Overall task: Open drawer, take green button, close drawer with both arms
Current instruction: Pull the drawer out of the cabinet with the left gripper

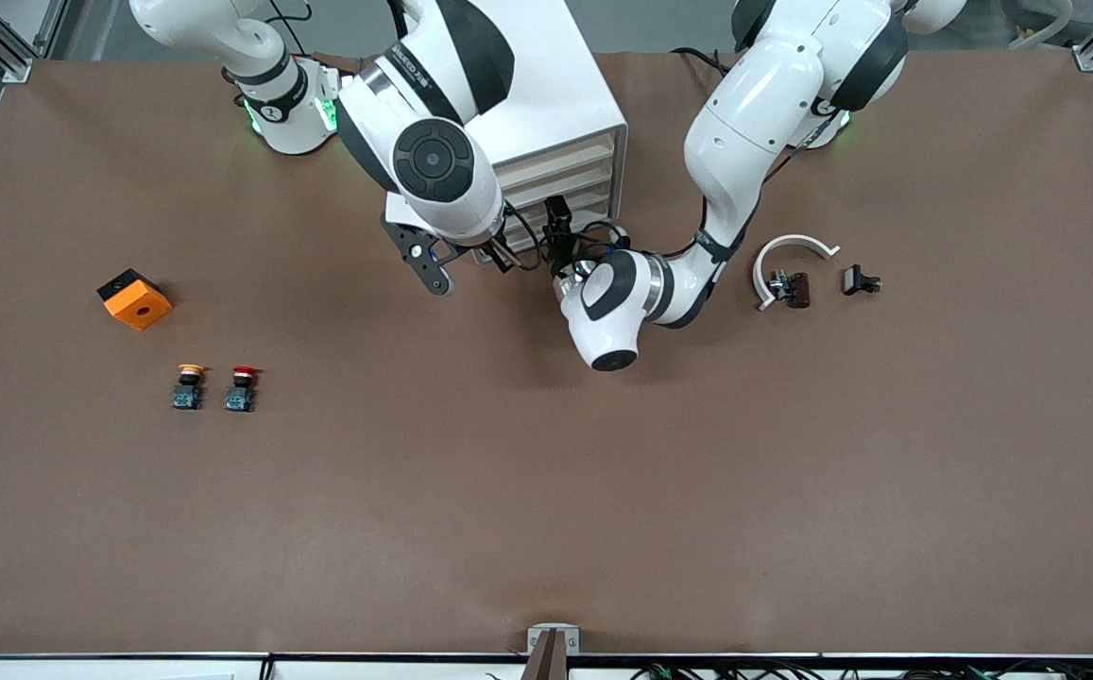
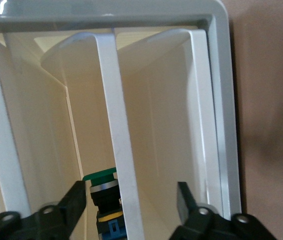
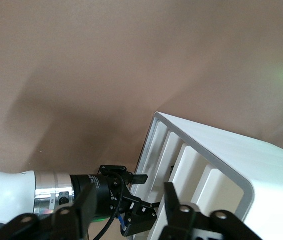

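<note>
The white drawer cabinet (image 1: 555, 113) stands at the robots' edge of the table, between the two bases. The green-capped button (image 2: 100, 186) sits inside one of its drawers (image 2: 161, 125), partly hidden by a white front strip (image 2: 116, 125). My left gripper (image 2: 131, 192) is at the cabinet's front (image 1: 555, 231), open, its fingers straddling the button and that strip; one finger (image 2: 76, 200) is close beside the button. My right gripper (image 3: 129, 192) hangs open just in front of the cabinet (image 1: 499, 253), over the left gripper (image 3: 149, 192).
A yellow-capped button (image 1: 189, 385) and a red-capped button (image 1: 241, 387) stand toward the right arm's end, with an orange block (image 1: 134, 298) beside them. A white curved piece (image 1: 787, 257) and small dark parts (image 1: 861, 280) lie toward the left arm's end.
</note>
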`<state>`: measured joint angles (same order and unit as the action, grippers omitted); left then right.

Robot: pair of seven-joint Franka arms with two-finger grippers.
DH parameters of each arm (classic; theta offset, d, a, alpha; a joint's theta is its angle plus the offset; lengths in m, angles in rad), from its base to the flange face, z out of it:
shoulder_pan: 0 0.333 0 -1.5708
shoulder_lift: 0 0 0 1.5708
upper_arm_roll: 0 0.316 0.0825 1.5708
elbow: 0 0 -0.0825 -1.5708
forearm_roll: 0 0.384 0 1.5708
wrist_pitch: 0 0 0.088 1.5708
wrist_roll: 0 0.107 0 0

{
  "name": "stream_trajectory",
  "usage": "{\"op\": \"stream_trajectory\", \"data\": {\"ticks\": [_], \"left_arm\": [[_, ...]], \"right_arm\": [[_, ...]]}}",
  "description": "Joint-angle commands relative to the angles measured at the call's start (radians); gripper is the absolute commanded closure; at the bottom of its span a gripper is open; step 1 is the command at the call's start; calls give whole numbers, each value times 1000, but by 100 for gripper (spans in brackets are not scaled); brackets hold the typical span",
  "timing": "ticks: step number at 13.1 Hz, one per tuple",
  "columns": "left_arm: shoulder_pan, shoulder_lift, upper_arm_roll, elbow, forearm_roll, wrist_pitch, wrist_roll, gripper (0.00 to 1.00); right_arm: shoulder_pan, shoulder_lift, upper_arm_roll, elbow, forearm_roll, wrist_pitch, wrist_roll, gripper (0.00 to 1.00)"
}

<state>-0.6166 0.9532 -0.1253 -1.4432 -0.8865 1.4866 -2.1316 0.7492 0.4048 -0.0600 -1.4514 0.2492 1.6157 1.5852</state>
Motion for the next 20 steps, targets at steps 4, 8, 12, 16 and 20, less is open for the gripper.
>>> {"op": "stream_trajectory", "data": {"ticks": [4, 8, 12, 16, 20], "left_arm": [[-3, 4, 3, 13, -20, -16, -37, 94], [9, 4, 7, 18, -19, -16, -54, 100], [43, 4, 15, 23, -14, -14, -57, 100], [61, 4, 47, 44, -12, -3, -48, 100], [61, 2, 104, 64, -15, 7, -50, 100]], "right_arm": [[7, 9, -8, 20, 18, -7, -19, 46], [9, 9, -8, 20, 18, -7, -17, 41], [9, 9, -8, 20, 16, -7, -13, 37], [9, 25, -8, 19, 16, -5, -16, 37], [36, 72, -8, 14, 10, 62, -13, 33]]}}
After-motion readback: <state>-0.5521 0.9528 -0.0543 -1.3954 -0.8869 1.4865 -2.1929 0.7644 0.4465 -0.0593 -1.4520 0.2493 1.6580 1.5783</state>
